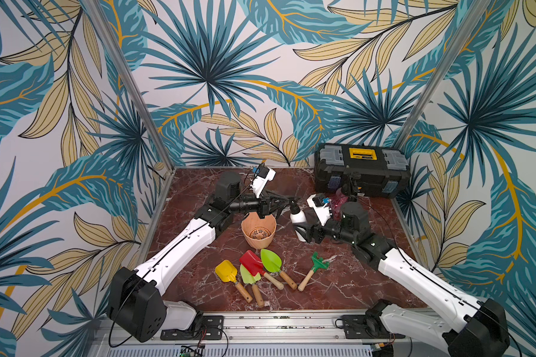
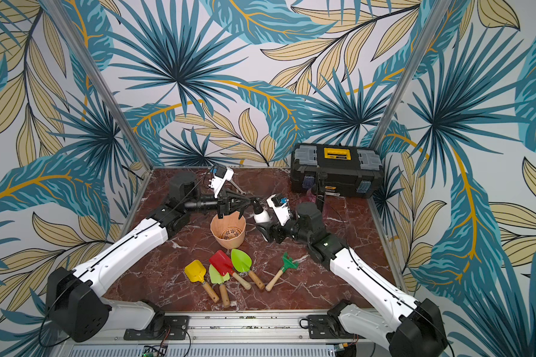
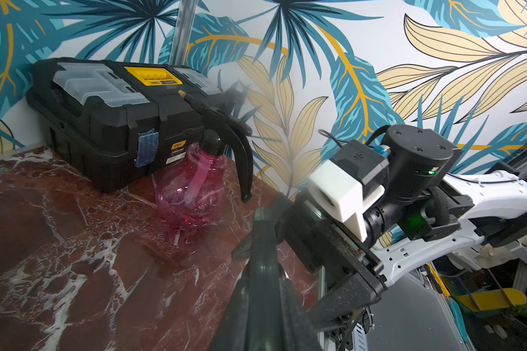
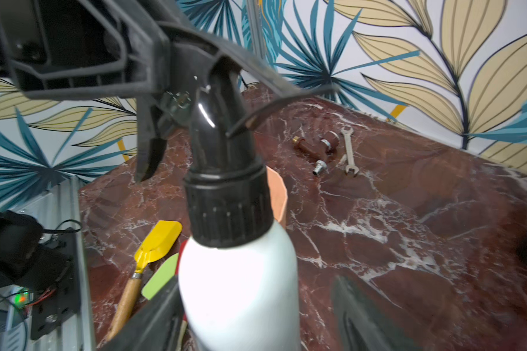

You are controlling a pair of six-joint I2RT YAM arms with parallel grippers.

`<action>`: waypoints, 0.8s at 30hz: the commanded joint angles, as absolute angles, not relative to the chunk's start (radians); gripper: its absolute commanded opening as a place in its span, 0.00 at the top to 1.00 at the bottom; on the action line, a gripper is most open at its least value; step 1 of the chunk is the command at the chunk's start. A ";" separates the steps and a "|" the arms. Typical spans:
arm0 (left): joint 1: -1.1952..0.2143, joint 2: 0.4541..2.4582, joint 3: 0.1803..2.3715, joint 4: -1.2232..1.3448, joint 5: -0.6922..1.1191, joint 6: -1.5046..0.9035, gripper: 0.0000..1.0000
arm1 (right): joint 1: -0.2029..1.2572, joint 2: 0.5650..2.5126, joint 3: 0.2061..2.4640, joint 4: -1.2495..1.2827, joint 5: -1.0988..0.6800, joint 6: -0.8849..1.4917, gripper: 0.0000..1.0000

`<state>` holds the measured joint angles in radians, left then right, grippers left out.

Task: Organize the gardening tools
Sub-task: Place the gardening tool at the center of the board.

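A: Left gripper (image 1: 287, 203) first: closed or not?
B: Closed, as far as visible, on the black spray head (image 4: 219, 121) of the white spray bottle (image 1: 298, 217).
A: And the right gripper (image 4: 254, 320)?
B: Open around the white body. One finger (image 4: 152, 322) against the bottle or very near it, the other finger clearly apart.
A: Place of the bottle?
B: Near the middle of the counter (image 1: 338, 284), just beside the orange pot (image 1: 260, 245), on the side toward the back corner with the toolbox (image 1: 362, 173). Touching the counter or not: impossible to tell.
A: The rest of the garden things?
B: Pink spray bottle (image 3: 192, 194) upright just in front of the toolbox. Close to the front edge, a fan of five: yellow scoop (image 1: 226, 271), red trowel (image 1: 251, 262) partly over a lime-green trowel (image 1: 246, 276), second lime-green trowel (image 1: 271, 260), green rake (image 1: 318, 262) a little apart.
A: Danger from here?
B: Probably a hand-over, so soon all weight on one narrow, glossy head. Possible swing or slip out of that pinch, then a fall onto the pot or the tools. Possibly also an unwanted spray onto the counter from too hard a pinch. And a bottle dragged sideways by the near finger during the retreat of the right gripper.
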<state>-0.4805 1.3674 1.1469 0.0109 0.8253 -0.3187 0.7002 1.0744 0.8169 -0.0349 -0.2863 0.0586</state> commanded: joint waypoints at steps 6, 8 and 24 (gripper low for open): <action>-0.572 1.373 1.160 0.095 0.579 -0.208 0.99 | 0.699 0.977 0.861 -0.186 0.005 0.195 0.02; -0.602 1.406 1.181 0.078 0.497 -0.183 0.99 | 0.699 0.959 0.875 -0.230 0.055 0.224 0.02; -0.789 1.735 1.381 0.143 -0.078 -0.214 0.99 | 0.699 0.767 0.860 -0.372 0.247 0.353 0.03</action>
